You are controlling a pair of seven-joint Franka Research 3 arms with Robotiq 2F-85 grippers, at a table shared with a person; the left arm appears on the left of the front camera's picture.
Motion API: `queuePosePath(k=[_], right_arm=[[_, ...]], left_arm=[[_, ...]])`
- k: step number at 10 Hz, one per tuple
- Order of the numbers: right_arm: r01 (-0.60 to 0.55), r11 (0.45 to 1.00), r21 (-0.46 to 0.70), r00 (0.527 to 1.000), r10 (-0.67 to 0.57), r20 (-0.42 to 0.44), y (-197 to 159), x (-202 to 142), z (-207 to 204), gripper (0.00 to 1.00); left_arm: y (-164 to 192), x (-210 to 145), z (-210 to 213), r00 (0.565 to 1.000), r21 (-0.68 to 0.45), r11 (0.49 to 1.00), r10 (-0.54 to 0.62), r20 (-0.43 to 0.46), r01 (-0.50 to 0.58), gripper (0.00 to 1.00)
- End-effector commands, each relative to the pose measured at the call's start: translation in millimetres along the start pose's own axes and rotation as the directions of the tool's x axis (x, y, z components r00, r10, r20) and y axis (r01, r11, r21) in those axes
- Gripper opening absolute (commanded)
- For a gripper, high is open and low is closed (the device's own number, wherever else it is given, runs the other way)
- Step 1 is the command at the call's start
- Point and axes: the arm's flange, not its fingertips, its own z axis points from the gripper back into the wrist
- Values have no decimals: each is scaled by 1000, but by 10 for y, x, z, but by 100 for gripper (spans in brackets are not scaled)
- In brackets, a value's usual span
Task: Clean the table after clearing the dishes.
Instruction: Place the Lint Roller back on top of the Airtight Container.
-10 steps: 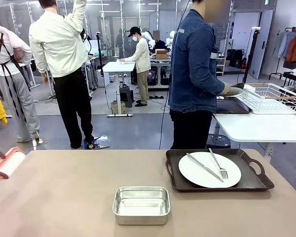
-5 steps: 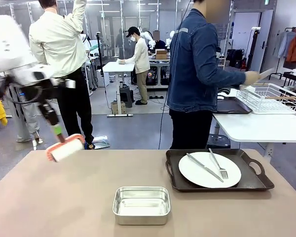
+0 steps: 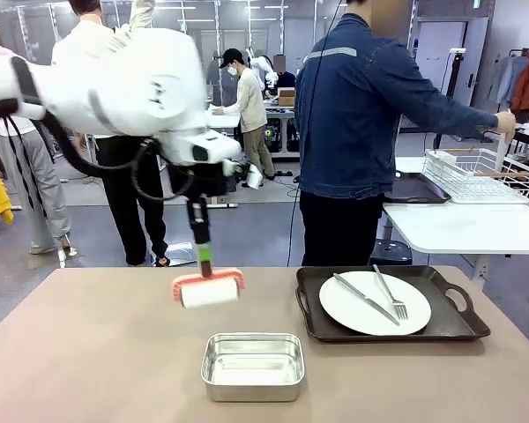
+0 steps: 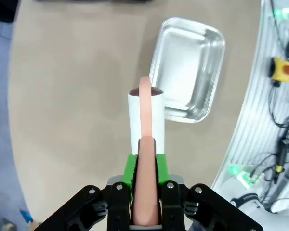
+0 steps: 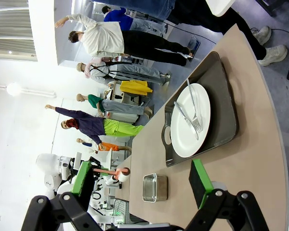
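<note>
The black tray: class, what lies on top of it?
A white plate sits on the tray, with a knife and a fork lying on the plate. The tray floor beneath the plate is covered from view.

Bright, even overhead light on the table (image 3: 88, 352) (soft shadows), the left arm (image 3: 132, 84) motion-blurred, wrist views bent at their edges.

You are looking at a rounded, glossy white left arm (image 3: 132, 84) trailing looped black cables (image 3: 135, 179). Its left gripper (image 4: 145, 166) is showing black linkages, silver screws (image 4: 169, 185) and green pads (image 4: 129, 167); the right gripper (image 5: 140, 178) is wearing the same black and green.
</note>
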Motion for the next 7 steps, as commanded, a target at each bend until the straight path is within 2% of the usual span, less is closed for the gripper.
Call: queuePosePath(k=[1,2,3,4,7], right_arm=[[-14,1000,11,1000,14,0,26,-9,19,100],[-14,1000,11,1000,14,0,26,-9,19,100],[-14,1000,11,1000,14,0,26,-9,19,100],[-14,1000,11,1000,14,0,26,-9,19,100],[-14,1000,11,1000,14,0,26,-9,19,100]], left_arm=[[-36,252,-139,996,-16,997,-83,-45,82,21],[-157,421,-340,997,-85,994,-74,-33,70,21],[-223,525,-517,994,-102,990,-100,-41,95,21],[-238,573,-595,996,-122,991,-68,-52,61,21],[-284,578,-650,994,-106,990,-98,-48,92,21]])
